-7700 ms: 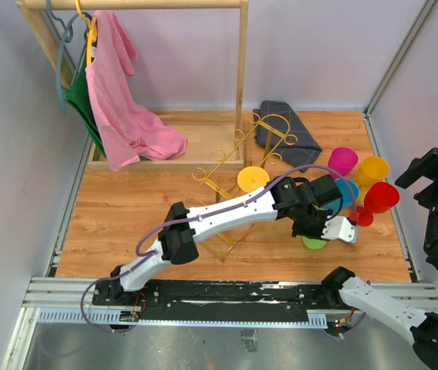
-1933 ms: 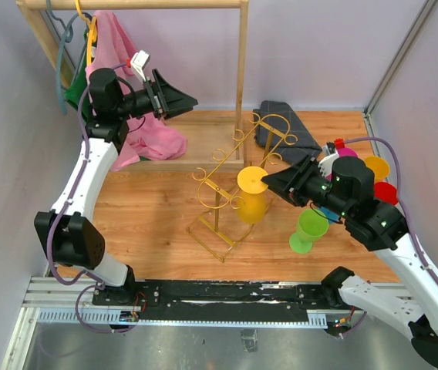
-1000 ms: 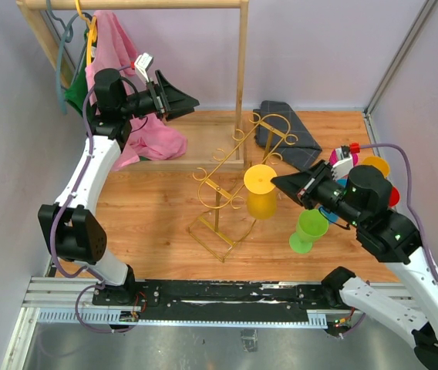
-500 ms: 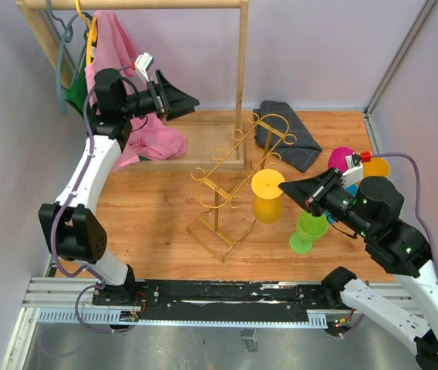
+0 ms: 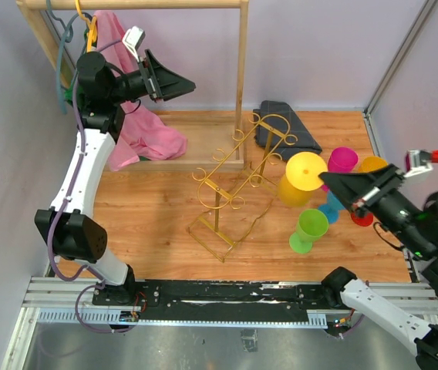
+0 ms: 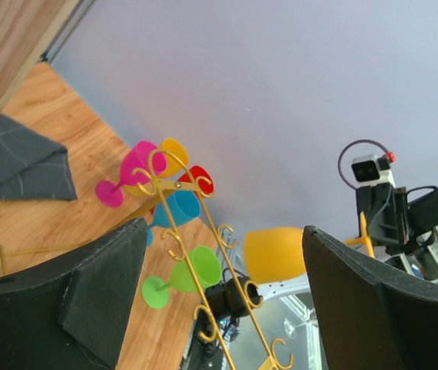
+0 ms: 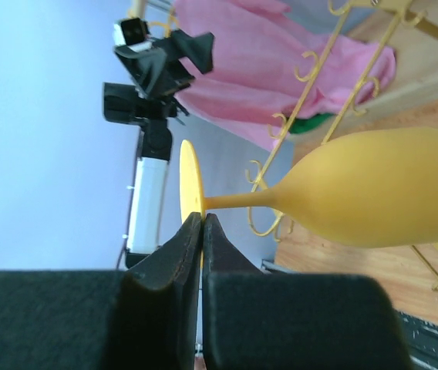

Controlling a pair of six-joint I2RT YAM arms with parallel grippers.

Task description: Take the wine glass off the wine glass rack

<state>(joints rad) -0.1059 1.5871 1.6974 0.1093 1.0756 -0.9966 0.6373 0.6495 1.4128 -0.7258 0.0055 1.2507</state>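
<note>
The yellow wine glass [image 5: 302,178] hangs in the air to the right of the gold wire wine glass rack [image 5: 230,185], apart from its hooks. My right gripper [image 5: 328,182] is shut on the rim of its round foot. In the right wrist view the right gripper [image 7: 202,220] pinches the foot disc and the wine glass [image 7: 389,196] lies sideways, bowl to the right, with the rack [image 7: 311,131] behind it. My left gripper [image 5: 179,83] is open and empty, high up by the wooden rail. In the left wrist view the left gripper [image 6: 223,231] frames the rack [image 6: 174,231] and the glass [image 6: 277,253].
Pink [image 5: 342,160], orange [image 5: 372,164], blue [image 5: 333,206], red [image 5: 362,218] and green [image 5: 310,227] glasses lie on the table at the right. A grey cloth [image 5: 284,135] lies at the back. A wooden clothes rack [image 5: 241,77] carries a pink garment [image 5: 126,116] at the back left.
My right gripper has carried the yellow glass up and to the right, off and away from the rack. My left arm has lifted and swung far over to the back left.
</note>
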